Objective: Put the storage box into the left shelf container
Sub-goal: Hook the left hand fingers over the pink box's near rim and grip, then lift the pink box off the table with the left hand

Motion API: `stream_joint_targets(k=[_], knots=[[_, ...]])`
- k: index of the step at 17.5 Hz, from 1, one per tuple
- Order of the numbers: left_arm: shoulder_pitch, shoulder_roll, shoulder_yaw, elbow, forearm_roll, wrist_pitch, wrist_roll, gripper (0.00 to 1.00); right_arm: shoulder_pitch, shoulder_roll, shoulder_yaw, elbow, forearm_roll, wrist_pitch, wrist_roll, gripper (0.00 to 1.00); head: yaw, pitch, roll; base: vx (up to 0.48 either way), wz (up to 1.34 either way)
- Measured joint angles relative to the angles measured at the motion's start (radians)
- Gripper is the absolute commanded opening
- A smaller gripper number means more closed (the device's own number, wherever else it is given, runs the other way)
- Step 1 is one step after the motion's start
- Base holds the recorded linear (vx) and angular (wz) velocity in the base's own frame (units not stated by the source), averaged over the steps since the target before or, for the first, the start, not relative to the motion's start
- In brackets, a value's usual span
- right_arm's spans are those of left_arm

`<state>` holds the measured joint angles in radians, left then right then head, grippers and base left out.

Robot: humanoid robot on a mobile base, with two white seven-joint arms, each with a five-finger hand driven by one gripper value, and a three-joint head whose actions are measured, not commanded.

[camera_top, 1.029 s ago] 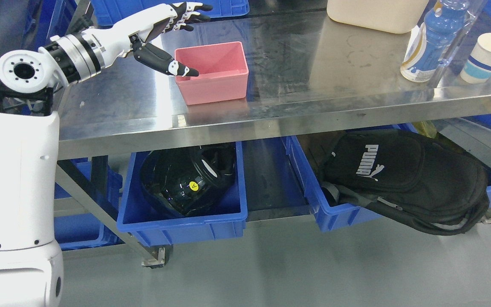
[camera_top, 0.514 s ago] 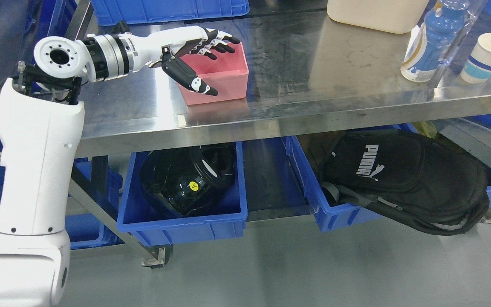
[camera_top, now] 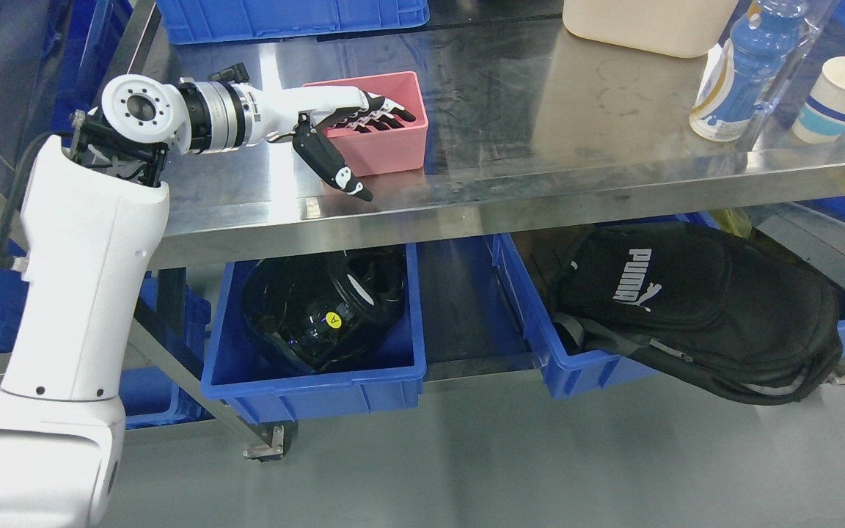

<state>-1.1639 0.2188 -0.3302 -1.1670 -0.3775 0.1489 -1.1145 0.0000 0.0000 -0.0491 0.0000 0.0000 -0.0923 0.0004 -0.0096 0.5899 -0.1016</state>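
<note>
Left hand (camera_top: 349, 136) spread: fingers inside the pink plastic storage box (camera_top: 393, 147), thumb outside its near wall. Beneath the hand, scuffed reflective steel table (camera_top: 540, 147).

A scuffed, reflective steel table (camera_top: 540, 110) is seen bearing a matt pink plastic storage box (camera_top: 393, 143) and a paper cup (camera_top: 837, 99). Below, a glossy black helmet (camera_top: 320, 308) and a matt cloth backpack (camera_top: 694, 308) are held in smooth blue plastic bins (camera_top: 312, 392).

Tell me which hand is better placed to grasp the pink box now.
The left hand. Its fingers reach inside the pink storage box and its thumb hangs in front of the near wall, not yet closed. The right hand is not in view.
</note>
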Motion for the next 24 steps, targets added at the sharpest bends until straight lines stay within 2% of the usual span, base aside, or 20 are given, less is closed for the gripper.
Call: stream_joint_targets(k=[2,4,6,7,8,9,12,15,24], knots=[[-0.001,0.002,-0.007,0.012,-0.018,0.0,0.0,0.93,0.0,0.0,0.0,0.0,0.0,0.0,0.0,1.0,0.0,0.0,0.0,0.0,0.0],[-0.002,0.002,-0.012,0.026,-0.029,0.0,0.0,0.85,0.0,0.0,0.0,0.0,0.0,0.0,0.0,1.0,0.0,0.0,0.0,0.0,0.0],[-0.003,0.001,-0.016,0.041,-0.037,-0.005,0.006,0.68,0.0,0.0,0.0,0.0,0.0,0.0,0.0,1.0,0.0,0.0,0.0,0.0,0.0],[-0.004,-0.002,-0.016,0.05,-0.039,-0.008,0.011,0.58,0.0,0.0,0.0,0.0,0.0,0.0,0.0,1.0,0.0,0.0,0.0,0.0,0.0],[-0.004,-0.006,-0.014,0.058,-0.042,-0.009,0.018,0.43,0.0,0.0,0.0,0.0,0.0,0.0,0.0,1.0,0.0,0.0,0.0,0.0,0.0],[-0.005,-0.011,-0.009,0.066,-0.044,-0.011,0.025,0.34,0.0,0.0,0.0,0.0,0.0,0.0,0.0,1.0,0.0,0.0,0.0,0.0,0.0],[-0.003,-0.029,0.02,0.089,-0.047,-0.048,0.036,0.15,0.0,0.0,0.0,0.0,0.0,0.0,0.0,1.0,0.0,0.0,0.0,0.0,0.0],[-0.001,-0.046,0.051,0.111,-0.049,-0.11,0.036,0.02,0.0,0.0,0.0,0.0,0.0,0.0,0.0,1.0,0.0,0.0,0.0,0.0,0.0],[-0.019,-0.086,0.167,0.149,-0.047,-0.333,0.102,0.01,0.0,0.0,0.0,0.0,0.0,0.0,0.0,1.0,0.0,0.0,0.0,0.0,0.0]])
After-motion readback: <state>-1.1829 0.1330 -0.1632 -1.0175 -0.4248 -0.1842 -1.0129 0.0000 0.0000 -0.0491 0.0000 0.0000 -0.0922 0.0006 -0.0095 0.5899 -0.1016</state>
